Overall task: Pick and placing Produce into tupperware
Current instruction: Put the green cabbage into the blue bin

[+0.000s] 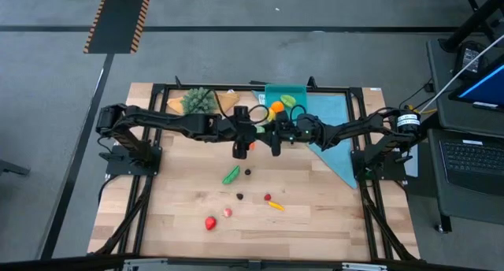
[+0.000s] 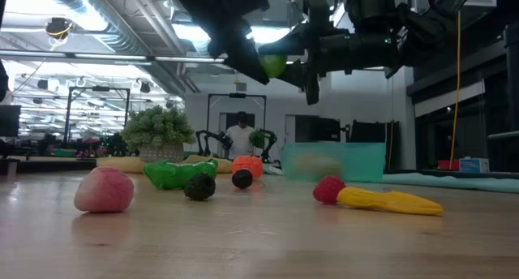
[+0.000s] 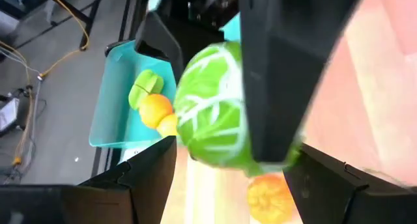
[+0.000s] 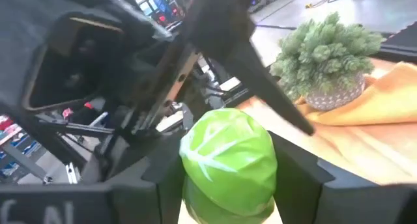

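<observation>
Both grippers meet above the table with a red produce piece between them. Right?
No: the produce piece between the left gripper and the right gripper is green, not red, as the right wrist view shows.

A: Where does the high view sit?

B: Overhead, far off, facing straight down on the whole bench (image 1: pixel 181 224), with the teal tupperware (image 1: pixel 285 94) toward twelve o'clock.

A: And the low view?

B: At bench-top height, level, very near the produce, facing the same tupperware (image 2: pixel 334 161) and the room behind it.

A: The wrist cameras?

B: Each looks forward between its own claw's fingers, extremely close. Both show one green cabbage (image 3: pixel 212 107), in the lower middle of the right wrist view (image 4: pixel 228 160). The left wrist view also shares the tupperware (image 3: pixel 111 97) with the others; the right shares the bushy plant (image 4: pixel 329 55).
</observation>
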### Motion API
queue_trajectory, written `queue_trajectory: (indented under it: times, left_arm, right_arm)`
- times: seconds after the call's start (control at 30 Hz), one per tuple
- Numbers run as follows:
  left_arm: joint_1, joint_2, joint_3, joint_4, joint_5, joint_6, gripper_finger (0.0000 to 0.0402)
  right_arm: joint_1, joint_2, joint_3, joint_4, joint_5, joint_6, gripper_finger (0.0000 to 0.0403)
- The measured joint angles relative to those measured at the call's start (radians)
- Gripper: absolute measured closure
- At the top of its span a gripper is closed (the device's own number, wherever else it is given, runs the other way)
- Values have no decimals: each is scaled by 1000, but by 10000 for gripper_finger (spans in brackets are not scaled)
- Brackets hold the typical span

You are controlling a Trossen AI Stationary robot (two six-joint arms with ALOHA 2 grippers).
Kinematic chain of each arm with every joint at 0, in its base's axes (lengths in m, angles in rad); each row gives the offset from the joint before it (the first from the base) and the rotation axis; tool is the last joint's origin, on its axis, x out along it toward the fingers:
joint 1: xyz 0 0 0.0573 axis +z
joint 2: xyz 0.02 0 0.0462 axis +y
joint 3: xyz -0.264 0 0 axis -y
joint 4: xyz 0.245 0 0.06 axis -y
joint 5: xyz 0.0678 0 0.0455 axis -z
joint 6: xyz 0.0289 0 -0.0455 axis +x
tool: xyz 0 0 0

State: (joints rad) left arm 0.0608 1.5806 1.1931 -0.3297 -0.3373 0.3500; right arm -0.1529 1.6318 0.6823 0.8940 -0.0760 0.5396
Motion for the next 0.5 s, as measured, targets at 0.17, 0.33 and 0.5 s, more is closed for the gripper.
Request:
queue_trajectory:
  times: [0.17,0.33,0.5]
  left_arm:
    - [0,-69,-2,-48,2,-39,134]
    - [0,-136,-56,-59,-1,-68,134]
    - [0,-221,-140,-58,-2,-125,138]
  right_arm:
    - [-27,-9,-2,-7,-52,-3,225]
    - [-59,-33,-2,-40,-89,-26,222]
    - [-118,-68,-2,-151,-115,-67,222]
